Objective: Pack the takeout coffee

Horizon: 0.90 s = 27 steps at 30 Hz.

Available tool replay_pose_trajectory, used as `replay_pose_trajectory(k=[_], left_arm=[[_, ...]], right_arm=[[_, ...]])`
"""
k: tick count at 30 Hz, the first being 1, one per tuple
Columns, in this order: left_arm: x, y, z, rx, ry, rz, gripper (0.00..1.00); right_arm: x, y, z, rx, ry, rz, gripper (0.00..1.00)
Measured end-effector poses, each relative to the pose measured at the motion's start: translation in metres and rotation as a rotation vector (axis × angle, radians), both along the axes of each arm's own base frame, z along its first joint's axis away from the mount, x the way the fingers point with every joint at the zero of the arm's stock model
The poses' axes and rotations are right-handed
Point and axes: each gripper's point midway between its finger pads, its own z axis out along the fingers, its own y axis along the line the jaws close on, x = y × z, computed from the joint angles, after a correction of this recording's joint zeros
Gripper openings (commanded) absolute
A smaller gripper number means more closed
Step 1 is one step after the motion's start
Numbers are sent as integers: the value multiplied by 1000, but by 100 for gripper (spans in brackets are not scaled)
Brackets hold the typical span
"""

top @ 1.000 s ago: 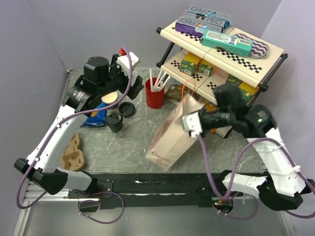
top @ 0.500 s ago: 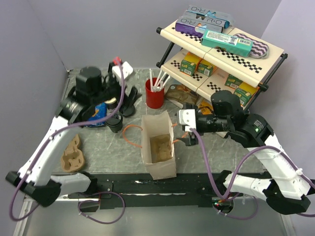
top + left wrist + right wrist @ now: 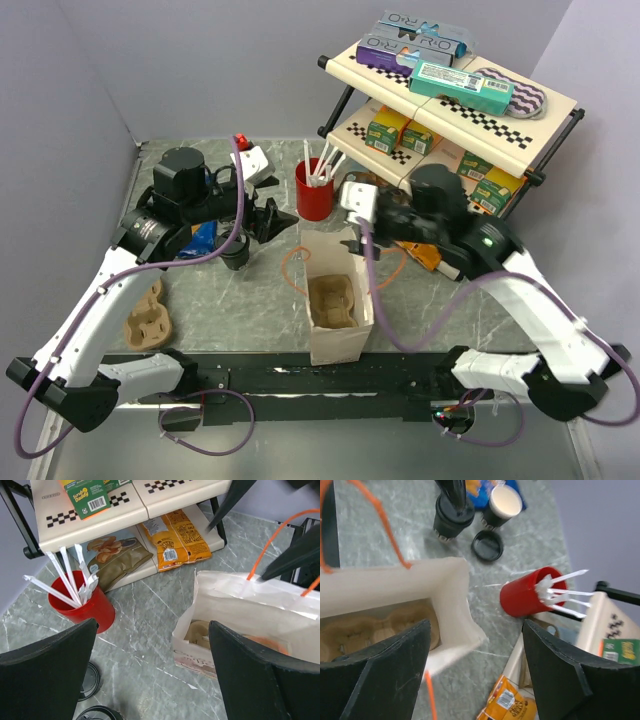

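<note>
At the left edge of the overhead view a moulded brown cardboard cup tray (image 3: 145,318) lies flat. Right of it, upper left of centre, the left gripper (image 3: 272,218) hangs with its jaws released wide and nothing in them.

The takeout coffee is just there. In the right wrist view's upper middle stands a small dark-sleeved paper cup with a cream-white inside (image 3: 504,501), uncovered. Its round black plastic lid (image 3: 487,545) lies loose just below it, and a second dark cup with its lid on (image 3: 452,514) stands to its left.

I'd cap the coffee first, grip the sleeve below the rim, and keep it upright. Steer clear of the red cup of white straws (image 3: 314,195).

At centre stands the white paper bag with orange cord handles (image 3: 338,345), open, a cardboard carrier (image 3: 330,298) inside. Aim for a well and miss the handles. The right gripper (image 3: 476,625) hovers over the bag's corner, jaws apart and empty.

The grey marbled tabletop (image 3: 450,300) has pale lilac walls behind and a checker-trimmed shelf rack (image 3: 500,120) at upper right.
</note>
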Motion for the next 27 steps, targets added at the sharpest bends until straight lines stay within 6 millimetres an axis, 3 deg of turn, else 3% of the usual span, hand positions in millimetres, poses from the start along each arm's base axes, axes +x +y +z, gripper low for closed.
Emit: replay_pose_trajectory(k=[4,7,10,13,14,18,23,27], left_arm=[[-2,0,15,-12,-32,-10,99],[-4,2,35,-27,-88,-15,100],[-14,4,47,-29,-128,-43,99],[-29,4,51,-38,-136,-93,99],[-37,3,51,-37,-140,-122,97],[-52,-2,44,-22,-96,-179,98],[-47,-1,36,-7,-79,-154,99],[-45,1,33,1,-86,-140,99]], right_arm=[[20,17,-39,-90,73,46,79],[23,25,-68,-154,151,106,76],[25,30,-83,-190,199,141,67],[28,34,-89,-201,214,163,21],[29,35,-90,-200,226,170,0],[38,41,-76,-200,272,176,0],[62,51,-15,-80,263,115,0],[54,40,-2,-43,284,72,0]])
